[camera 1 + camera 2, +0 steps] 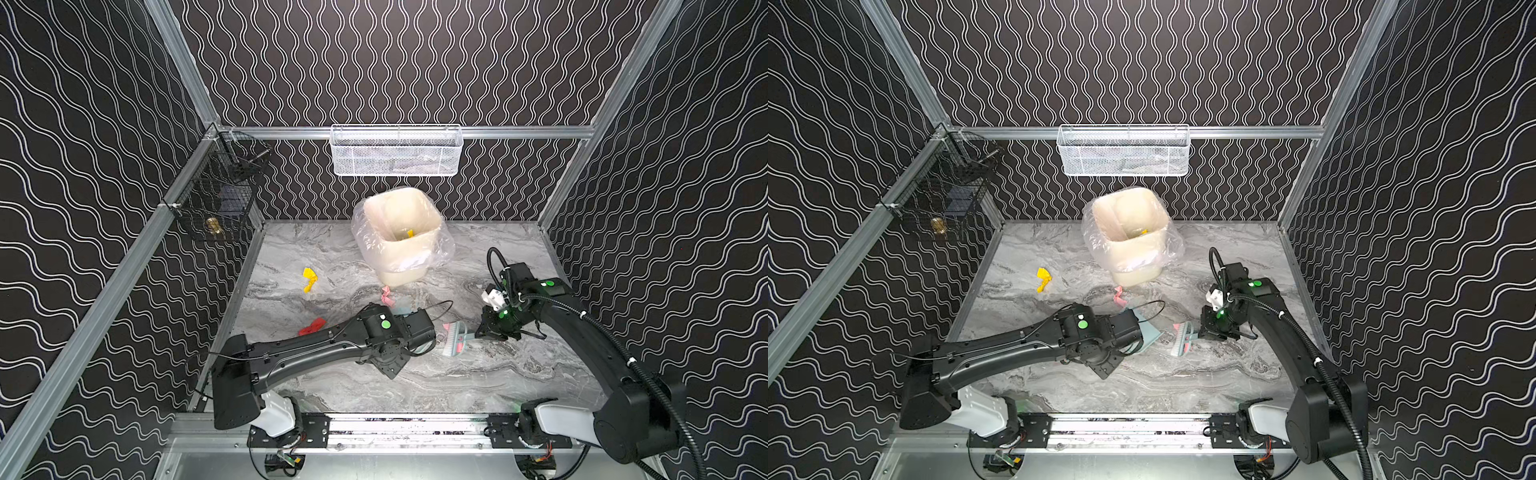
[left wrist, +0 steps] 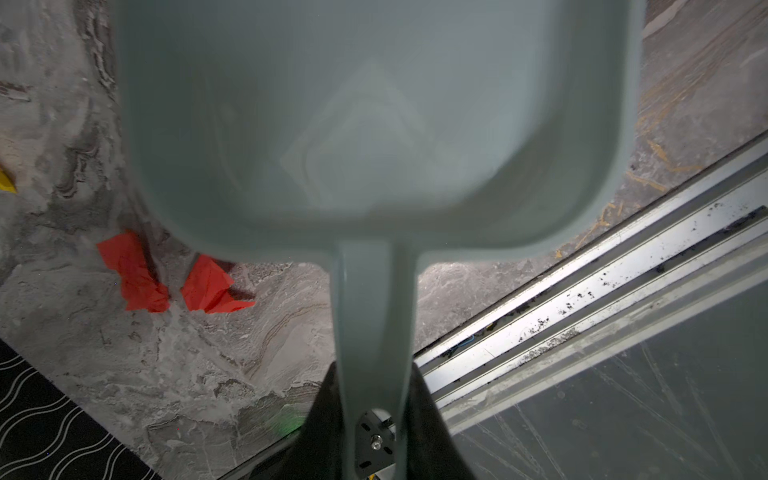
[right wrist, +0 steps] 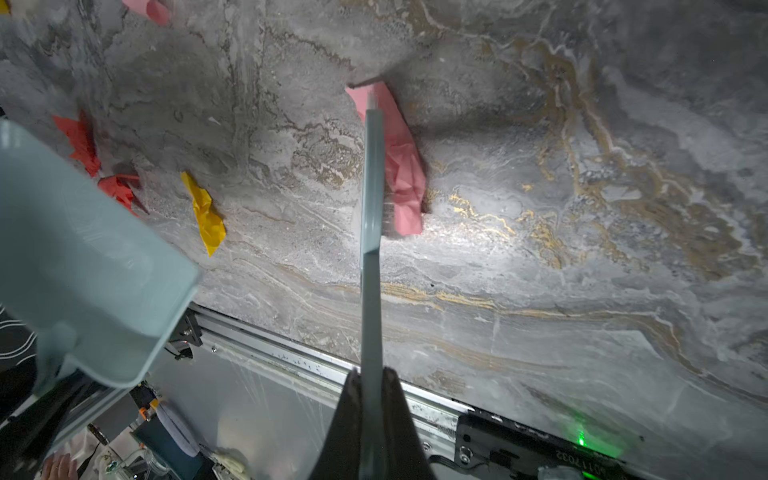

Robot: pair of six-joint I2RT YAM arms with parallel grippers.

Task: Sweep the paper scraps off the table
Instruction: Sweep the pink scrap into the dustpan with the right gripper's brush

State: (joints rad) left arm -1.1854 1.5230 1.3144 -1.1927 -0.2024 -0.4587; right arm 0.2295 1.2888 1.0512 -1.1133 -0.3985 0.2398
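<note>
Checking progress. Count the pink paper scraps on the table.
2. One pink paper scrap near the bin's base; one against the brush. The left arm may hide others.

Looks like a robotics lab cell: boxed in by black wavy-lined walls and aluminium rails, floored with a marble-patterned table, hung with a white mesh basket well beyond the right gripper, fitted with two robot arms.

Both top views look steeply down from above the front edge, far enough to take in the whole table. The 2 wrist cameras sit close, looking along dustpan and brush; both share the red paper scraps.
</note>
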